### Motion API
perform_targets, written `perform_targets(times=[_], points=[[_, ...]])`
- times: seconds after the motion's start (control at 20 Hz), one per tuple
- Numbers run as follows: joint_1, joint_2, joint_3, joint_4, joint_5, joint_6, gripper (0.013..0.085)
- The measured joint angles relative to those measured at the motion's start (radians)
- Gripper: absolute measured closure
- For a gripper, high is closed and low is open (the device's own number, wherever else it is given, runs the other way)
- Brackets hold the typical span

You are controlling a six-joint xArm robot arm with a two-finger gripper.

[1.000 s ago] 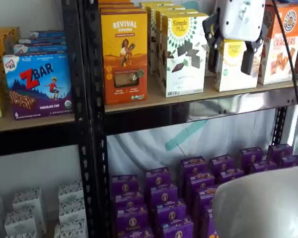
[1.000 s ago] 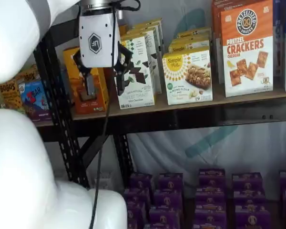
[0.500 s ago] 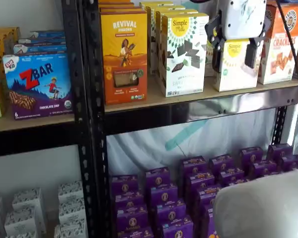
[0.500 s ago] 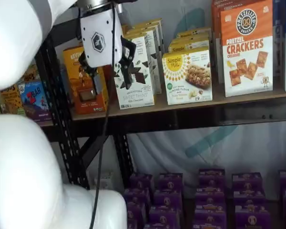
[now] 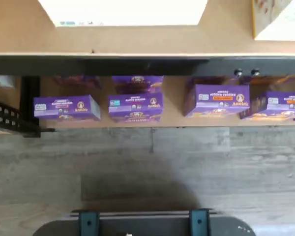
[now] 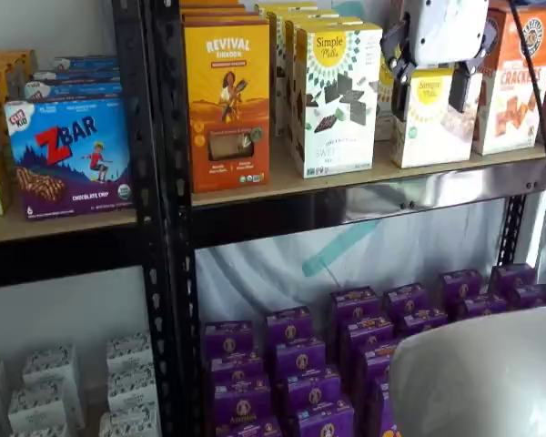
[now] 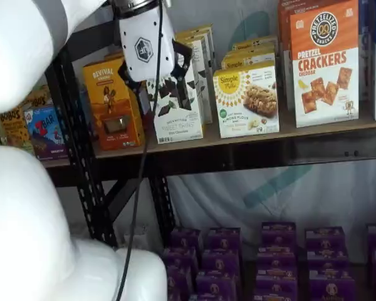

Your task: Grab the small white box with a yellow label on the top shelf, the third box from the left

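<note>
Working left to right past the tall chocolate-pattern carton [image 7: 177, 100], centre your jaws, spread apart on the gripper [image 6: 429, 80], around the small white box [image 7: 247, 100] standing on the top shelf [image 7: 250, 142], before closing, the wrist raised and fingers hanging down in front.

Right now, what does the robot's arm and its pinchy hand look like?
The gripper has a boxy white body with two black fingers. In a shelf view a small dark hexagon badge marks its side, and a thin black cable hangs past it. The arm is fat, rounded and glossy white.
</note>
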Motion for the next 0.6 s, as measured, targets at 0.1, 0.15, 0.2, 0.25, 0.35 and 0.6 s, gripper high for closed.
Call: perform_targets(times=[0.1,0.15,0.2,0.25,0.35,0.6], points=[[-0.012,0.006,0.002,0.003,-0.015,-0.011,0.0130],[-0.021,0.010,0.003,0.005,-0.025,-0.018,0.0130],[-0.029,0.015,0.003,0.008,-0.036,-0.026,0.0130],[-0.039,0.019,0.005,0.011,-0.049,-0.034,0.0130],[-0.058,0.025,0.008,0.021,-0.072,-0.050,0.0130],[-0.111,0.074,-0.007,0.027,-0.125,-0.101,0.0130]])
